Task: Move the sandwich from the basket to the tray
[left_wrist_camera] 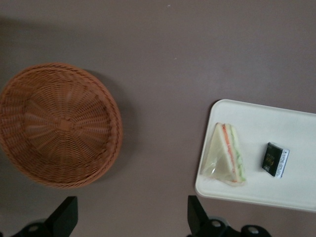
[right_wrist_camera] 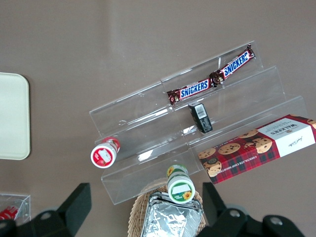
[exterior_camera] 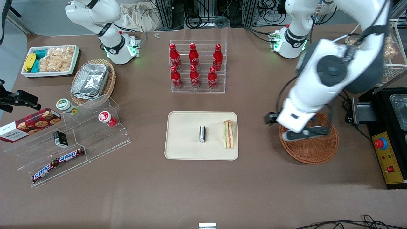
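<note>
The sandwich (exterior_camera: 228,134) (left_wrist_camera: 228,155), a pale bread wedge with orange and green filling, lies on the cream tray (exterior_camera: 184,140) (left_wrist_camera: 296,192), at the rim nearest the working arm, beside a small black-white block (exterior_camera: 202,134) (left_wrist_camera: 275,159). The round reddish-brown basket (exterior_camera: 314,149) (left_wrist_camera: 59,123) holds nothing and stands on the table toward the working arm's end. My left gripper (exterior_camera: 303,133) (left_wrist_camera: 132,212) hangs above the basket's tray-side part in the front view. It is open, with only bare table between its fingers.
A clear rack of red cola bottles (exterior_camera: 197,66) stands farther from the front camera than the tray. Toward the parked arm's end are clear stepped shelves (exterior_camera: 63,143) with snacks, an oval wicker basket (exterior_camera: 93,81) with foil trays and a white bin (exterior_camera: 51,60). A black control box (exterior_camera: 386,152) sits beside the round basket.
</note>
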Robot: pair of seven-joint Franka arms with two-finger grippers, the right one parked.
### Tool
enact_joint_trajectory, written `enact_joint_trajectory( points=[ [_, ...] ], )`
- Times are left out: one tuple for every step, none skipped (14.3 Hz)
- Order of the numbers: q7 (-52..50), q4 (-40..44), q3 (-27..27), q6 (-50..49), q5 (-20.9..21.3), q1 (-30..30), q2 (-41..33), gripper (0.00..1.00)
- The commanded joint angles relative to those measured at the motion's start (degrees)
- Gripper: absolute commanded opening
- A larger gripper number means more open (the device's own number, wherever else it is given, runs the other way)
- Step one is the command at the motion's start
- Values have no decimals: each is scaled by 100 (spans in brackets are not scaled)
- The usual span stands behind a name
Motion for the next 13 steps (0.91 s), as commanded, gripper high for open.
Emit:
enact_joint_trajectory(
  points=[
    [769,212,177,-859,-241,205,-397,100],
    [937,194,544,-1097,-267,109,-599,100],
    [1139,142,913,-1291,-337,-100,-828,100],
    [1367,81,1317,-1441,-408,-224,-1021,100],
    [1604,19,1582,-1512,-443,-295,-1241,100],
    [1728,-95,1750,-1530,-443,-322,-1434,100],
    [1747,-183,1856,-1539,-435,-340,-1575,100],
    [1765,-184,1883,-1539,-426,-340,-1603,100],
    [1756,-140,1884,-1539,-435,-348,-1568,100],
    [1747,-105,1884,-1531,-435,-383,-1542,100],
    [1739,-70,1953,-1531,-374,-645,-1507,100],
    [1730,-52,2076,-1531,-373,-743,-1480,100],
    [1695,-34,2077,-1531,-373,-753,-1472,100]
  ],
)
